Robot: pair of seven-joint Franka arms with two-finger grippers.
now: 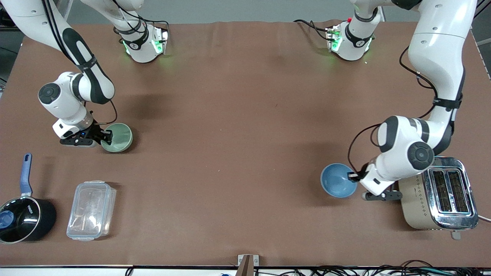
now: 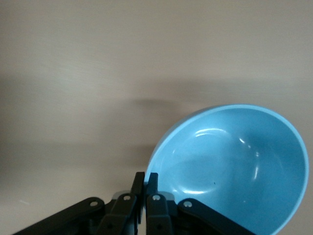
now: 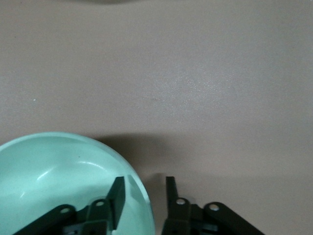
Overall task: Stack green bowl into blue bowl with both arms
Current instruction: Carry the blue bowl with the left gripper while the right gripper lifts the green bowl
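The green bowl [image 1: 119,137] sits on the brown table toward the right arm's end. My right gripper [image 1: 106,137] is open with its jaws astride the bowl's rim. In the right wrist view [image 3: 144,195] one finger is inside the green bowl [image 3: 54,186] and the other is outside it. The blue bowl [image 1: 337,180] is held above the table toward the left arm's end, nearer the front camera. My left gripper [image 1: 353,176] is shut on its rim. The left wrist view [image 2: 145,182] shows the fingers pinching the edge of the blue bowl [image 2: 234,161].
A silver toaster [image 1: 441,193] stands right beside the left gripper. A clear plastic container [image 1: 91,210] and a black saucepan with a blue handle [image 1: 23,220] lie nearer the front camera than the green bowl. The brown table [image 1: 238,126] lies between the bowls.
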